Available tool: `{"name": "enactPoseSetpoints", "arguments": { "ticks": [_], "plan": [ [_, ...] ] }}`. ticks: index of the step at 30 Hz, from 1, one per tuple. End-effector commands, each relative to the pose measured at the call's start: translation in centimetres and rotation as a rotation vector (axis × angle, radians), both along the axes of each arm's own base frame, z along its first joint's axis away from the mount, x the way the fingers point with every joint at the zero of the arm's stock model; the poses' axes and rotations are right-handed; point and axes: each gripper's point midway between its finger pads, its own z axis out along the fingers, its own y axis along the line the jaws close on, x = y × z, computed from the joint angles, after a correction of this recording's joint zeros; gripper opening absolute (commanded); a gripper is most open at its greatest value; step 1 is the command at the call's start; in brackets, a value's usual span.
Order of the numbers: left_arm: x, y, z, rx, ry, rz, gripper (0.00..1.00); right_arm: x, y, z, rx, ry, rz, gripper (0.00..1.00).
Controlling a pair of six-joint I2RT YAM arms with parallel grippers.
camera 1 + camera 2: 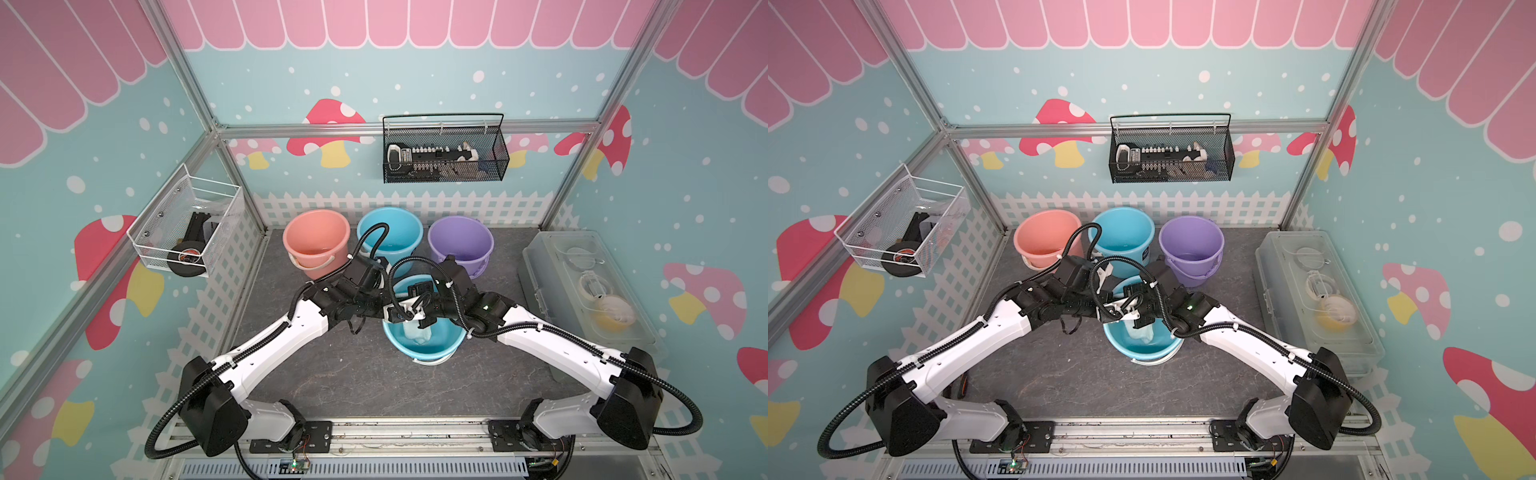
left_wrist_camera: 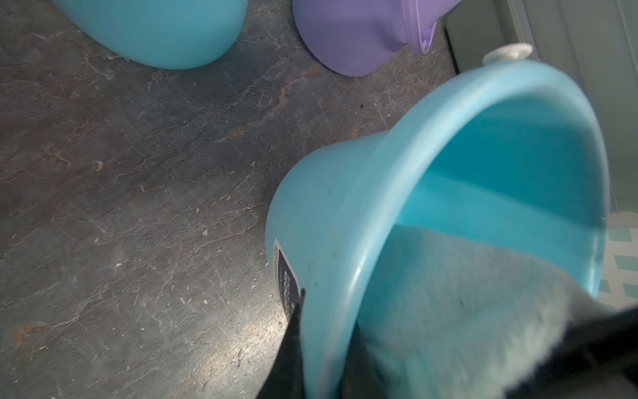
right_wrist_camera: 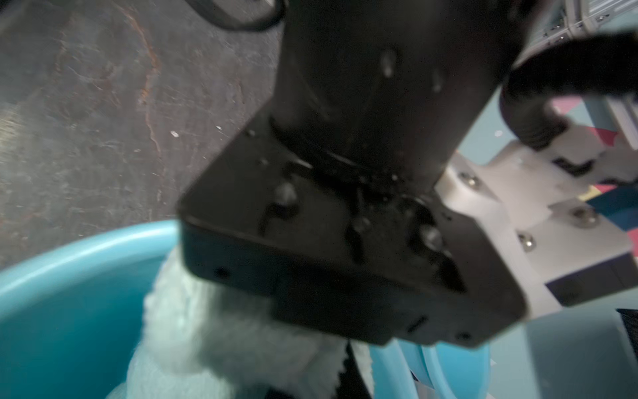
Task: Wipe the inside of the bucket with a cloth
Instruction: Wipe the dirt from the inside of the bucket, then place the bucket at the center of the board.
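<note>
Showing the dark worktop [image 1: 332, 374] carrying a pink bucket [image 1: 316, 239], a blue bucket [image 1: 390, 232] and a purple bucket [image 1: 460, 243] along its far edge. Showing the bucket [image 1: 432, 351], light blue, standing near the worktop's middle, with the cloth [image 1: 415, 332] hanging down inside it. Pinching the bucket's rim with the left gripper [image 2: 328, 331], one finger outside the wall; pinching the cloth's top with the right gripper [image 3: 345, 376], jaws pressed together.

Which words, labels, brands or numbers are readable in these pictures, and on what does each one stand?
Dark label on the front blue bucket: white letters, blurred and partly hidden, not readable.
Dark item in the black wire basket: white marks, too small to read.
No other text is legible.
</note>
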Motion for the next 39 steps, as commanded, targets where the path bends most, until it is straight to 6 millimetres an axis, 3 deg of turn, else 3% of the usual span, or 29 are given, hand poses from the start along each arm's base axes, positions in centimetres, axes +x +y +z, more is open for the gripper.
{"name": "enactPoseSetpoints", "arguments": {
  "ticks": [1,7,11,16,20,23,26,33,39],
  "plan": [
    [-0.7,-0.7,1.9,-0.066,-0.041,-0.053,0.00,4.1,-1.5,1.4,0.003,-0.148,-0.113,0.00],
    [-1.2,-0.4,1.7,-0.060,-0.033,-0.055,0.00,7.0,-5.0,1.2,-0.096,-0.210,-0.240,0.00],
    [-1.0,0.0,1.5,-0.043,-0.027,-0.031,0.00,6.2,-8.0,0.2,-0.241,-0.201,-0.285,0.00],
    [-0.3,0.5,1.8,-0.024,-0.019,0.027,0.00,1.8,-11.0,-1.3,-0.347,-0.082,-0.228,0.00],
    [0.3,0.4,2.1,-0.031,0.002,0.052,0.00,-3.0,-10.9,-1.2,-0.278,0.073,-0.118,0.00],
    [0.7,0.1,2.1,-0.035,0.027,0.058,0.00,-5.5,-10.1,0.4,-0.155,0.140,-0.056,0.00],
    [1.1,-0.4,2.1,-0.042,0.049,0.054,0.00,-5.7,-9.5,3.2,-0.022,0.110,-0.066,0.00],
    [1.7,-2.2,2.0,-0.073,0.093,0.024,0.00,-1.0,-11.1,11.9,0.228,-0.157,-0.339,0.00],
    [2.1,-2.8,0.9,-0.064,0.126,0.021,0.00,3.1,-13.8,16.0,0.306,-0.257,-0.610,0.00]
  ]
}}
